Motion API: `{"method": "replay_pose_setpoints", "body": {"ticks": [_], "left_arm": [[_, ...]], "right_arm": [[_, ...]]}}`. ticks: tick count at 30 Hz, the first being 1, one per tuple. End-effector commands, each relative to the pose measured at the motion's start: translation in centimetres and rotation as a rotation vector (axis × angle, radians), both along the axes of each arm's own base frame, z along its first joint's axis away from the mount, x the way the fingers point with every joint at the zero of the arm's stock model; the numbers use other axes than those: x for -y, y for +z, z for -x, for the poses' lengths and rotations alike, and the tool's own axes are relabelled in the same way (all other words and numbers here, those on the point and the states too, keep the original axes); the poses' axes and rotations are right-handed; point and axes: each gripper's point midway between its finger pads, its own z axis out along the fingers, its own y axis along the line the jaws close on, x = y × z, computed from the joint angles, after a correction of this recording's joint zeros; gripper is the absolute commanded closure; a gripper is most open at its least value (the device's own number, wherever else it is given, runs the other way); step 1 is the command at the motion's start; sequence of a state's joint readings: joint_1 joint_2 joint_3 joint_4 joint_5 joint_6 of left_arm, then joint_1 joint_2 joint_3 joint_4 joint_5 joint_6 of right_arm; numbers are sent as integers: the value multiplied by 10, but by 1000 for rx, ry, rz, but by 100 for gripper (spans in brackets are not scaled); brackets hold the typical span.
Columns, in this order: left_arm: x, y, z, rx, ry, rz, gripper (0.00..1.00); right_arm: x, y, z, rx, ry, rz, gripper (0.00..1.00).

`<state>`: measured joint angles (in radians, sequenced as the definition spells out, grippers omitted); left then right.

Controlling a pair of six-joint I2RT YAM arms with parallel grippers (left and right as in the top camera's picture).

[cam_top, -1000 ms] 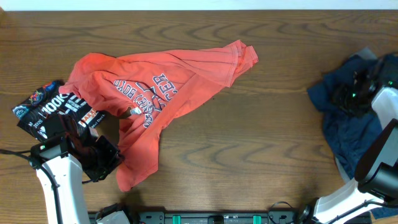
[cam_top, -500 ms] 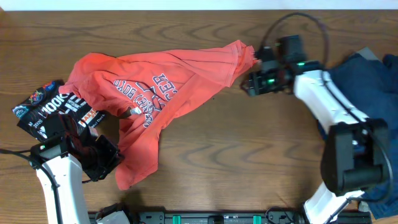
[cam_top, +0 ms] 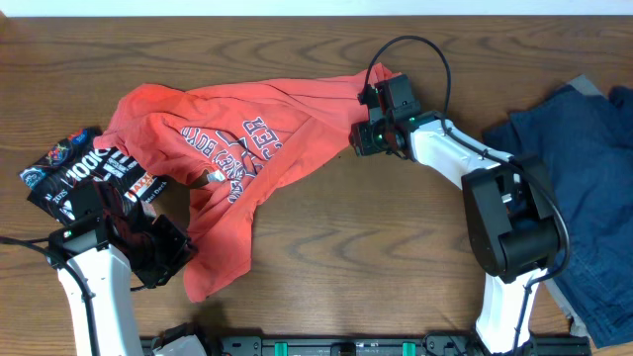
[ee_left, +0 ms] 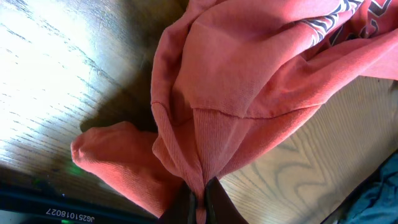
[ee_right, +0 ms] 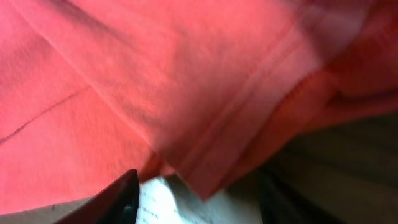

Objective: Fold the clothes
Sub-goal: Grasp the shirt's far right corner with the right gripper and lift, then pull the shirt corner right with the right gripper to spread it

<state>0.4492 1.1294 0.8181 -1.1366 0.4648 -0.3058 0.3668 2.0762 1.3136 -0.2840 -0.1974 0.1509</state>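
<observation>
Spreading out the red tee, fold not started yet

Closest to the base, the left gripper (ee_left: 200,196) is clamped tight on a bunched bit of the coral-red cotton T-shirt with navy-and-white chest lettering (cam_top: 257,129), down at its near end. The shirt lies crumpled in a diagonal across the brown wooden table (cam_top: 396,257), lettering up, and a black printed tee (cam_top: 74,173) sits touching its left side. At the far right corner of the shirt, the right gripper (cam_top: 362,136) has its jaws partly apart over the hem, with nothing pinched that I can see (the wrist view is blurry). A heap of dark navy blue garments (cam_top: 584,198) waits well apart on the right. My read is that this is the flattening step. Next it needs to close on that hem, then pull both ends apart.
</observation>
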Motion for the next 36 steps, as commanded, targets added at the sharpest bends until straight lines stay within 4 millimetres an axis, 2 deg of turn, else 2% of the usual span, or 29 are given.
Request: {"method": "replay_pose_setpoints", "body": {"ticks": [1,3,4,8,10,13,15,19,20,21,22,24,26,31,34,36], "left_arm": [[-3,5,-2,22,-13,-17,94],[-3,5,-2,22,-13,-17,94],[-3,5,-2,22,-13,-17,94],[-3,5,-2,23,-13,-18,94],[-3,5,-2,23,-13,-18,94],[-3,5,-2,23,-13,-18,94],[-3,5,-2,22,-13,-17,94],[-3,5,-2,23,-13,-17,94],[-3,5,-2,22,-13,-17,94],[-3,5,-2,22,-13,-17,94],[-3,5,-2,23,-13,-17,94],[-3,5,-3,25,-13,-19,94],[-4,5,-4,30,-13,-21,94],[-6,5,-8,45,-13,-29,94],[-6,5,-8,46,-13,-29,94],[-6,5,-8,46,-13,-29,94]], "right_arm": [[-4,2,-7,18,-33,-16,66],[-4,2,-7,15,-46,-22,93],[-4,2,-8,11,-58,-27,99],[-3,8,-16,42,-87,-36,99],[-7,21,-29,103,-88,-61,99],[-16,63,-65,284,-98,-132,99],[-16,108,-98,434,-153,-196,99],[10,184,-144,659,-330,-256,99],[18,193,-150,683,-359,-247,96],[25,199,-154,694,-380,-238,69],[30,201,-156,695,-388,-235,45],[43,193,-157,659,-406,-207,22],[58,172,-152,579,-425,-158,12],[105,111,-122,328,-491,7,7],[122,93,-111,262,-506,46,8],[130,85,-107,241,-517,54,14]]}}
